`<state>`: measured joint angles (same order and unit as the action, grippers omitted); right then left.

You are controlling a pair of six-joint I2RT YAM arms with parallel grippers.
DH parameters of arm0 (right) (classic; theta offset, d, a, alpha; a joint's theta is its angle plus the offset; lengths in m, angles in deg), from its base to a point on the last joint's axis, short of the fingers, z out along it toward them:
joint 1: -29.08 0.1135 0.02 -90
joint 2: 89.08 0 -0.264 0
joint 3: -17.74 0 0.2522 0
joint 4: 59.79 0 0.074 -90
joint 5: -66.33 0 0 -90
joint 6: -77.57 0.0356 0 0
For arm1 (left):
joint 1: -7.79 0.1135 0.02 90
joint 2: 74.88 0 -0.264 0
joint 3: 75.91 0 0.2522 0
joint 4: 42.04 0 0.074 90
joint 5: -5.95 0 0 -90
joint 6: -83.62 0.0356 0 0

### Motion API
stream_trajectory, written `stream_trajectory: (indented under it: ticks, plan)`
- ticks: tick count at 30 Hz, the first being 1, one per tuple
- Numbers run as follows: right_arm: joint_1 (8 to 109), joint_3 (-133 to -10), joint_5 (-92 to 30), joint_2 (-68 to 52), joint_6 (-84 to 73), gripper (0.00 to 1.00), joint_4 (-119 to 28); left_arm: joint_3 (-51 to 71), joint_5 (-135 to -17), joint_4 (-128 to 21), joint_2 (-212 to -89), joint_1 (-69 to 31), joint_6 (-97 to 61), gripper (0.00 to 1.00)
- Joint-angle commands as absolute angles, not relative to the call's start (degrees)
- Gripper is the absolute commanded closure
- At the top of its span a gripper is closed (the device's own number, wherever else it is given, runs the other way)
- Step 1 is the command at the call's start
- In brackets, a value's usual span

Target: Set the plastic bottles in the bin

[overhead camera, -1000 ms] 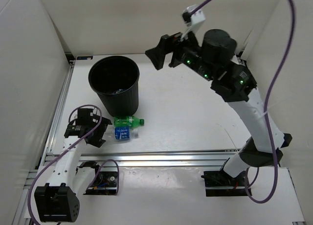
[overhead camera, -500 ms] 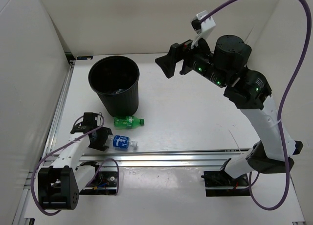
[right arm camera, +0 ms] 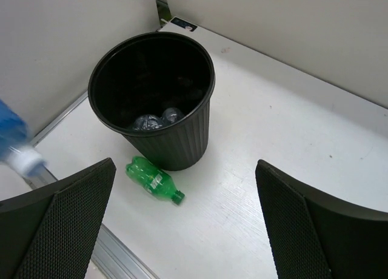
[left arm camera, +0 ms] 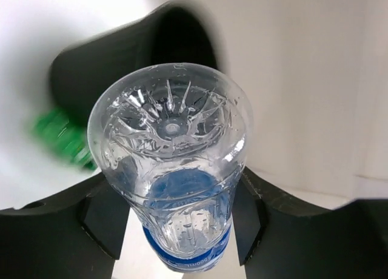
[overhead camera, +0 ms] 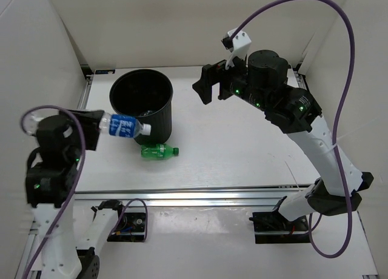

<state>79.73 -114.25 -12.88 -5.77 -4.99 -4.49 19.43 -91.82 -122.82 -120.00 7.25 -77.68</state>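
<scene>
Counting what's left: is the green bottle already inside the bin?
No, the green bottle lies on the table just outside the bin.

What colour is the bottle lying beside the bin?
The bottle is green; right wrist view shows it best.

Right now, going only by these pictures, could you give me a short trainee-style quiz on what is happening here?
1. True or false: the green bottle lies on the table, outside the bin.
2. What does the left end effector hold? A) the blue-labelled bottle B) a cup C) nothing
3. Fill in: the right end effector is ____ (open or shut).
Key: 1 true; 2 A; 3 open.
</scene>
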Motion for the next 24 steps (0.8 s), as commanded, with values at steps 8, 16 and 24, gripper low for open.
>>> stream_trajectory:
  ticks: [8, 16, 24]
  plan:
    - [78.8, -112.2, -13.7, -6.6, -4.5, 0.0, -6.3, 40.4, -100.8, -106.7, -143.3, 6.2, -54.3, 0.38]
    - [78.8, -109.6, -11.0, -8.5, -5.8, 0.0, -5.6, 63.0, -109.0, -118.5, -155.0, 0.2, -47.2, 0.0]
    - [75.1, -104.0, -10.7, -12.9, -2.9, 0.0, -5.0, 7.2, -83.4, -96.1, -111.3, -0.9, -43.7, 0.0]
